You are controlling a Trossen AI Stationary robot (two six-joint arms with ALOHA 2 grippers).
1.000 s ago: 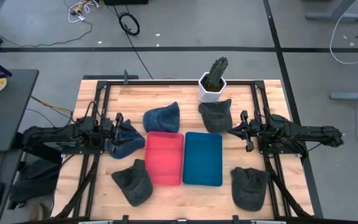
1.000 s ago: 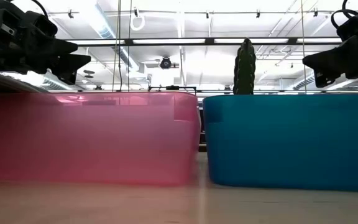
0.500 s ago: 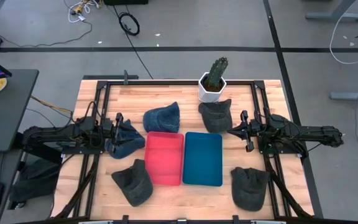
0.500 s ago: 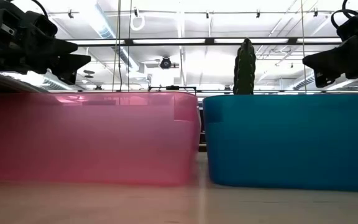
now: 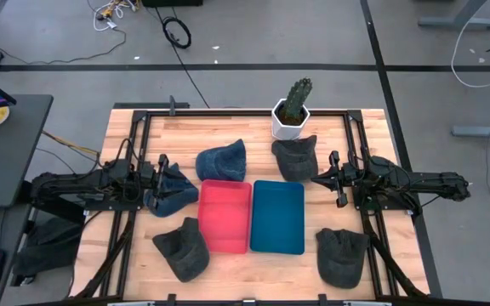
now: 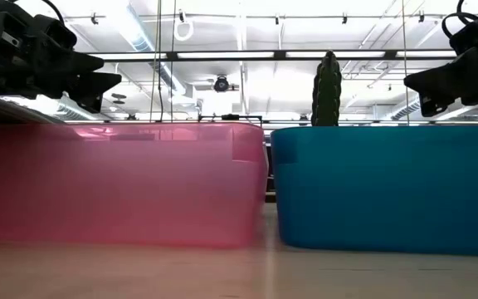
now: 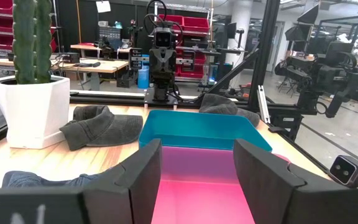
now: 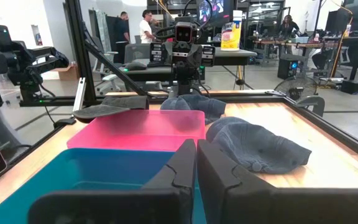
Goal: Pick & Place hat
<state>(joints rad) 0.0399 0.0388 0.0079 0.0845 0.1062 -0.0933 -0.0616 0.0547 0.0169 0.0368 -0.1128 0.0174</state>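
Observation:
Five hats lie on the table. Two are blue denim: one [image 5: 179,192] just left of the pink bin [image 5: 225,216], one [image 5: 224,161] beyond that bin. Three are grey: one [image 5: 294,158] beside the cactus pot, one [image 5: 183,248] near-left, one [image 5: 341,255] near-right. My left gripper [image 5: 163,173] [image 7: 197,177] is open and hovers above the left blue hat's edge, pointing at the pink bin [image 7: 197,190]. My right gripper [image 5: 333,179] [image 8: 196,163] is shut and hovers right of the teal bin [image 5: 277,216], touching nothing.
A cactus in a white pot [image 5: 292,110] stands at the far edge, above the grey hat. The two bins sit side by side at the table's middle. A black frame rail [image 5: 228,112] runs around the table. Bare wood shows between the hats.

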